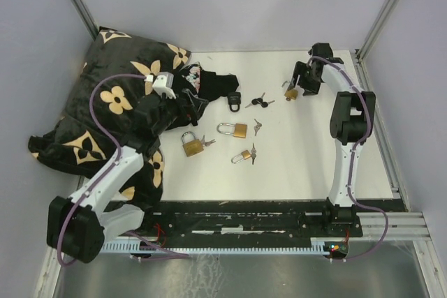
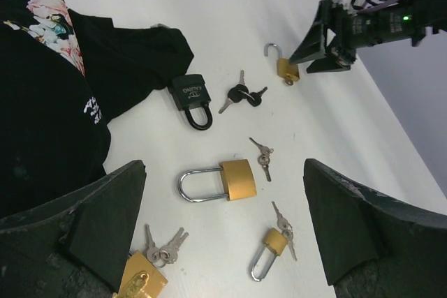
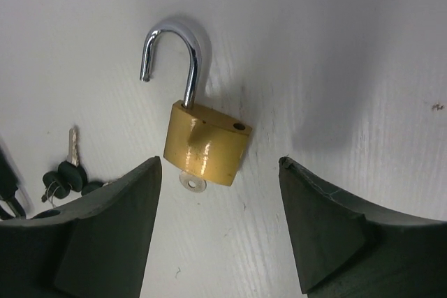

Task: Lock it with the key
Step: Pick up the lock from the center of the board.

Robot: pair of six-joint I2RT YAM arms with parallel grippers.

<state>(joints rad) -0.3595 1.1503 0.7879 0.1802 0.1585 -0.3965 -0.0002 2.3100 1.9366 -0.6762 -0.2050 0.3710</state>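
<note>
Right wrist view shows the open brass padlock [image 3: 207,146], key [image 3: 192,183] inserted, lying on the worktop [image 3: 349,68] between the wide, empty right hand [image 3: 218,165]; probably rigid, dense and slick, so grip the body's sides, not the shackle [image 3: 193,78].

The open padlock [image 3: 207,146] is showing a satin brass body and a glossy chrome shackle [image 3: 193,75]; the white bench [image 3: 335,47] is looking matt and faintly grained; the black cloth [image 2: 42,123] is looking soft.
</note>
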